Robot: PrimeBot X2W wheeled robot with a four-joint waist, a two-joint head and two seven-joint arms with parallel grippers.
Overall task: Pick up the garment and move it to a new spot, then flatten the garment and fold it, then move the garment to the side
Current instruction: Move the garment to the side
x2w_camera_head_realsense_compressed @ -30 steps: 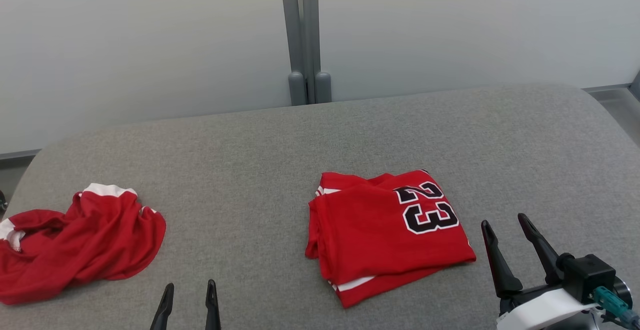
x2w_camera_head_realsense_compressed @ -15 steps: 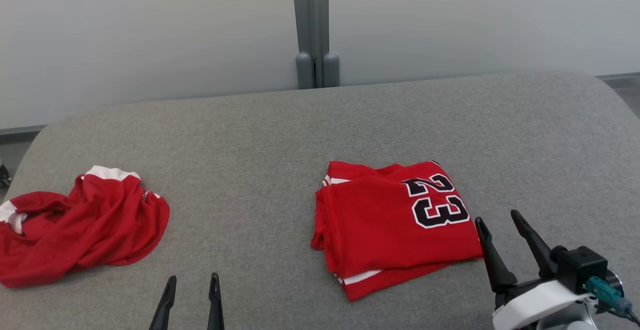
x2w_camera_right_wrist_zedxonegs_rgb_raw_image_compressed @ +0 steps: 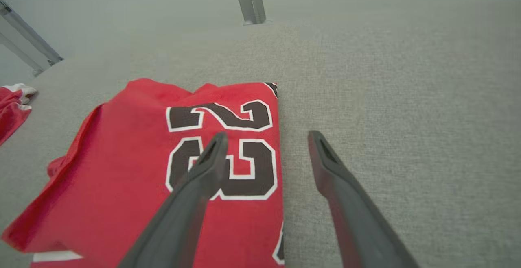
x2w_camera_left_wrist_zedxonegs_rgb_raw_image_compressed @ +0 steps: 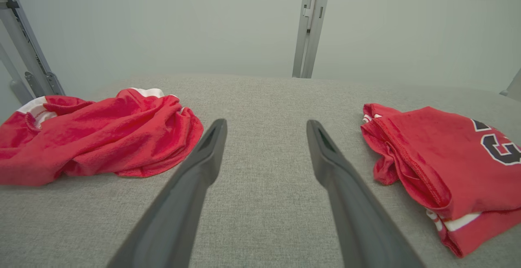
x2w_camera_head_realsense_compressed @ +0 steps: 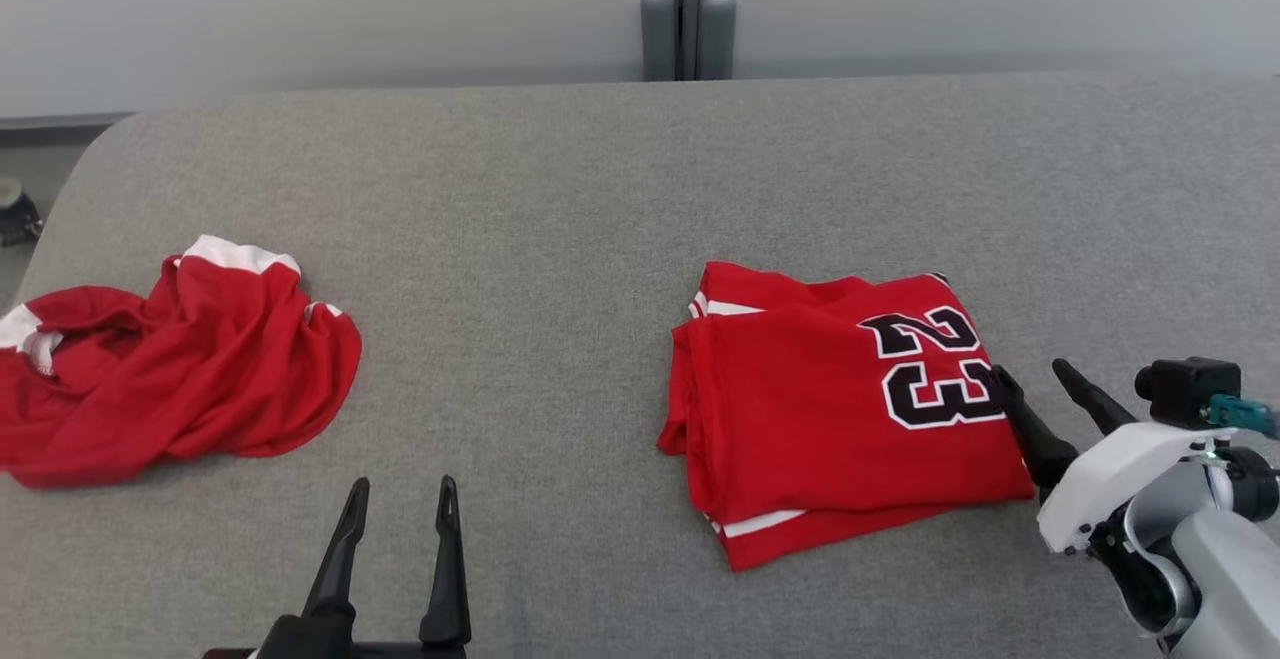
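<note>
From the head: folded garment, red with a black-and-white 23, flat on the grey table to the right of centre, white trim peeking out at its near and far edges. Crumpled garment, also red with white trim, heaped at the table's left edge, well apart from the folded one. Left gripper at the lower left, fingers spread wide and pointing up the view over bare table between the two pieces of cloth, holding nothing. Right gripper at the lower right, tilted toward the left, jaws gaping as well, empty; inner fingertip overlapping the folded garment's right edge just beside the 23, outer fingertip over bare table. Grey post against the pale wall beyond the far edge. From the left wrist: both dark fingers far apart with only grey table between them, touching no cloth; crumpled garment off to the left, folded garment off to the right, each clear of the tips. From the right wrist: fingers just as wide, nothing clamped; finger at the view's left laid across the 3 of the number, the other over bare table just past the garment's right edge, so straddling that edge; impossible to tell whether the tip over the 3 presses the cloth or hangs just above it
</note>
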